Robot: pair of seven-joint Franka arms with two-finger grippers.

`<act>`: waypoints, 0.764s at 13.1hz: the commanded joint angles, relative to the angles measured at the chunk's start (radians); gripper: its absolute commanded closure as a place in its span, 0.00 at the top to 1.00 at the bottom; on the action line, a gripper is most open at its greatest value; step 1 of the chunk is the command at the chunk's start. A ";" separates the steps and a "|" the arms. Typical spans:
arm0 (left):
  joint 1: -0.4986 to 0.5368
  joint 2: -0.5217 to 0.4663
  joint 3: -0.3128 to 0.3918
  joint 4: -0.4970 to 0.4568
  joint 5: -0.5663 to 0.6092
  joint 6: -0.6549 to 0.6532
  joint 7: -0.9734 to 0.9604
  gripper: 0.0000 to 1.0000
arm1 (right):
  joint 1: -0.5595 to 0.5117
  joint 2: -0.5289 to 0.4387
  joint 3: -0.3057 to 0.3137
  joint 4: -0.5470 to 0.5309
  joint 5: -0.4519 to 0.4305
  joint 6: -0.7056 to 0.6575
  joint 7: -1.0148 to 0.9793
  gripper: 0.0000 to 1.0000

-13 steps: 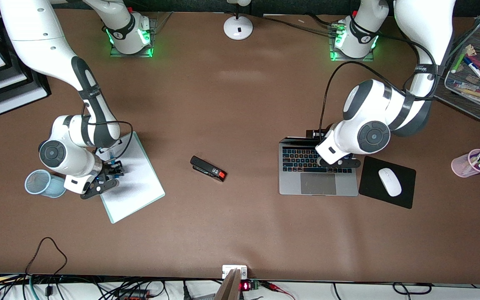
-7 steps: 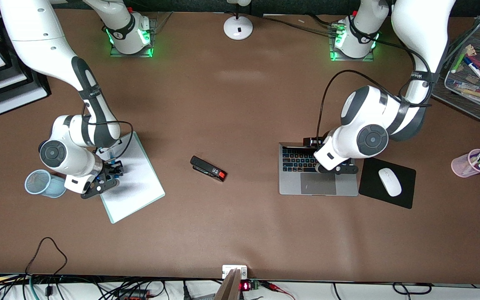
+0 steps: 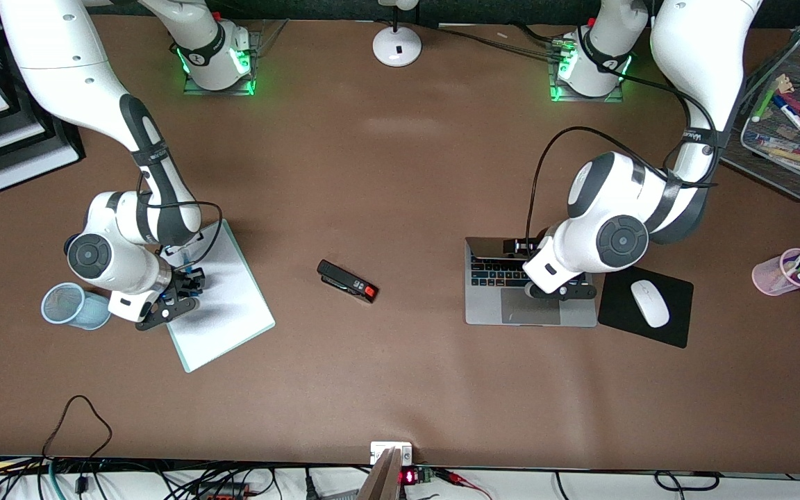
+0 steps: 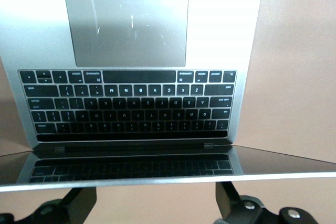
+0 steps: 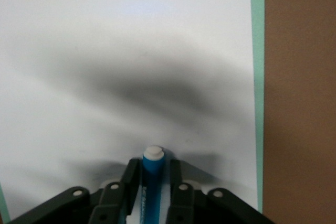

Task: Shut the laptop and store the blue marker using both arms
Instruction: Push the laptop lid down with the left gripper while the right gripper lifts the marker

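Marker [image 5: 151,182] sat squarely between the right gripper [image 5: 152,179] fingers, not yet clamped, white tip toward twelve o'clock over the pad [image 5: 131,51]; left gripper [image 4: 157,203], fingers spread, touched the laptop [image 4: 231,40] lid's edge at six.

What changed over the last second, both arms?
The left gripper has pushed the laptop lid further down toward the front camera, so less of the keyboard shows; the lid is not yet shut. The right gripper is still closing its fingers on the blue marker over the white pad. The stapler, mouse and blue cup stayed put.
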 commanded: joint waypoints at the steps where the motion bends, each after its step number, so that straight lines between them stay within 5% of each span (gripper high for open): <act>1: -0.004 0.039 0.004 0.036 -0.012 -0.008 -0.005 1.00 | -0.003 -0.023 0.002 -0.027 -0.007 0.008 0.002 0.15; 4: -0.004 0.052 0.004 0.036 -0.009 0.040 -0.005 1.00 | -0.006 -0.023 0.003 -0.027 -0.001 0.003 0.005 0.00; 10: -0.005 0.082 0.004 0.050 -0.006 0.098 -0.002 1.00 | -0.006 -0.088 0.003 0.000 -0.002 0.002 -0.006 0.00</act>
